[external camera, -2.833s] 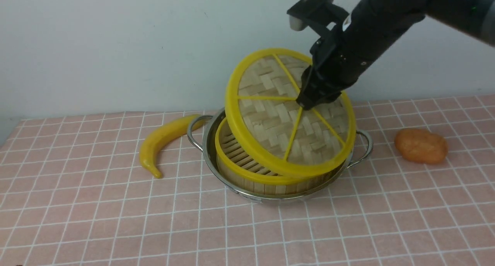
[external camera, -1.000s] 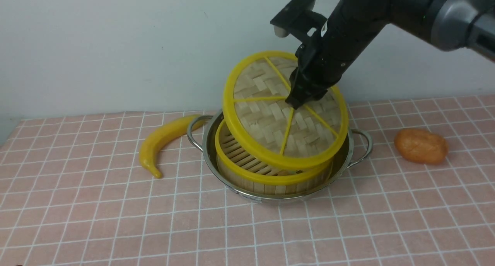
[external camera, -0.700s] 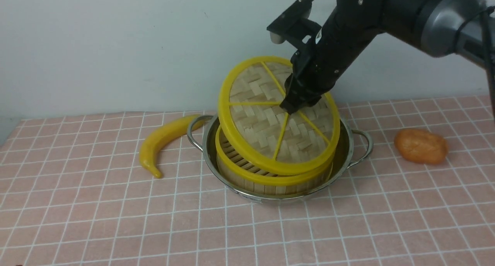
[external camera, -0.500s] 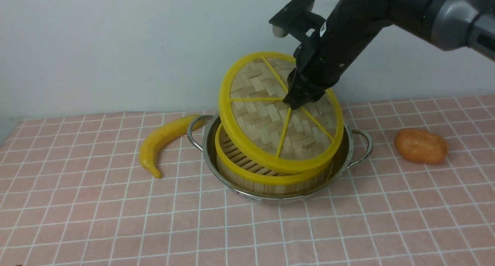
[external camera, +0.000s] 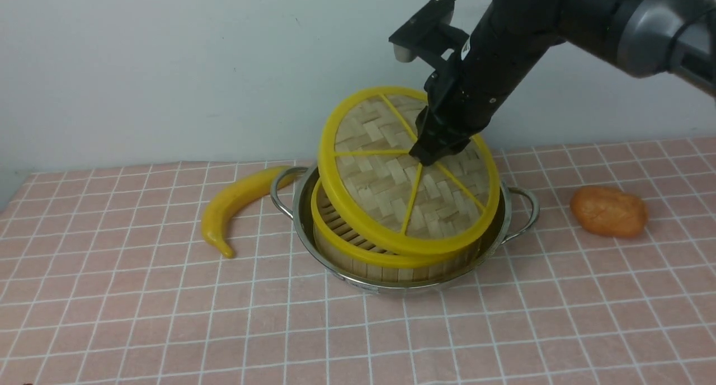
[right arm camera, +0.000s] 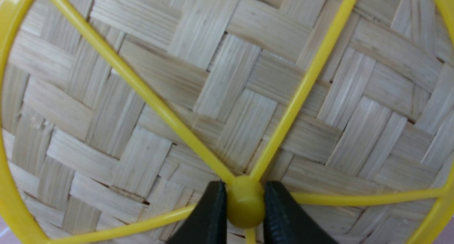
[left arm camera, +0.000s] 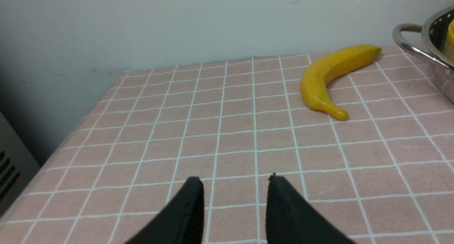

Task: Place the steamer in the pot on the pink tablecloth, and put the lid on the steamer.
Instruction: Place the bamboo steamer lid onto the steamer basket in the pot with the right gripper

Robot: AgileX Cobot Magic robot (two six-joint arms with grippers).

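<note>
Our right fingers [right arm camera: 209, 215] pinch the lid [external camera: 391, 189] by its middle. It hangs tilted over the steamer [external camera: 358, 268] in the pot [external camera: 302, 211]. We should level it, center it and lower it gently. Our left fingers [left arm camera: 188, 212] are spread and empty.

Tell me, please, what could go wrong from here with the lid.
1. The lid hangs tilted over the steamer; released now, it might land askew.
2. The right gripper pinches only the small hub, so the lid could swivel or slip.
3. The lid's right edge sits near the pot wall and may catch there.
</note>
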